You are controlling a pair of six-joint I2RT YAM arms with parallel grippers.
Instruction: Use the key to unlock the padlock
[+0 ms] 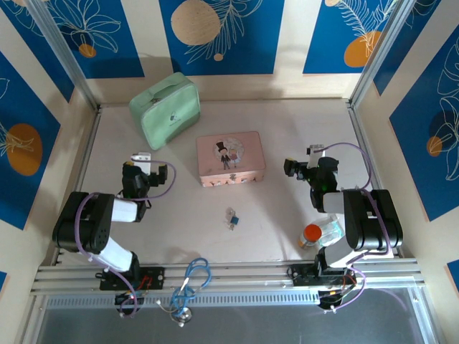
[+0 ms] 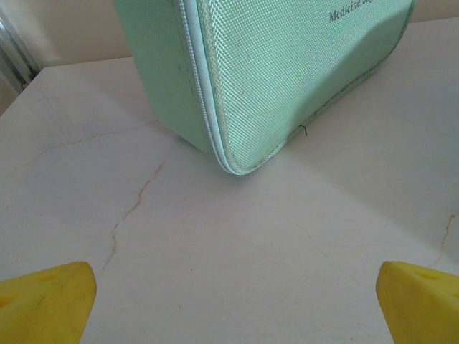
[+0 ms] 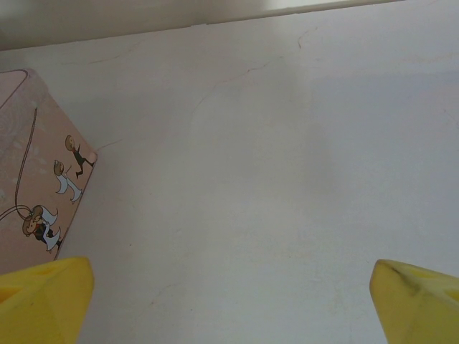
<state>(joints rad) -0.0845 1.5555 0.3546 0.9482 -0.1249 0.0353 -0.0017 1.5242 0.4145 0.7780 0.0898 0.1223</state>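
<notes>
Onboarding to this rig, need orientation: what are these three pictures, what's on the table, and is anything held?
These are two robot arms bolted at the table's near edge. The overhead picture looks down on both, with the left tool and the right tool. The other two pictures come from a camera on each wrist; the yellow tips are that tool's own fingers. On the table lie a green bag, a pink tin, a tiny padlock nearer the arms, and an orange-capped bottle. Both tools are open and hold nothing.

Before me, the padlock (image 1: pixel 232 218) lies toward the table's (image 1: pixel 287 122) near edge, with the tin (image 1: pixel 231 159) behind it and the bag (image 1: pixel 165 107) by the far-left corner.
</notes>
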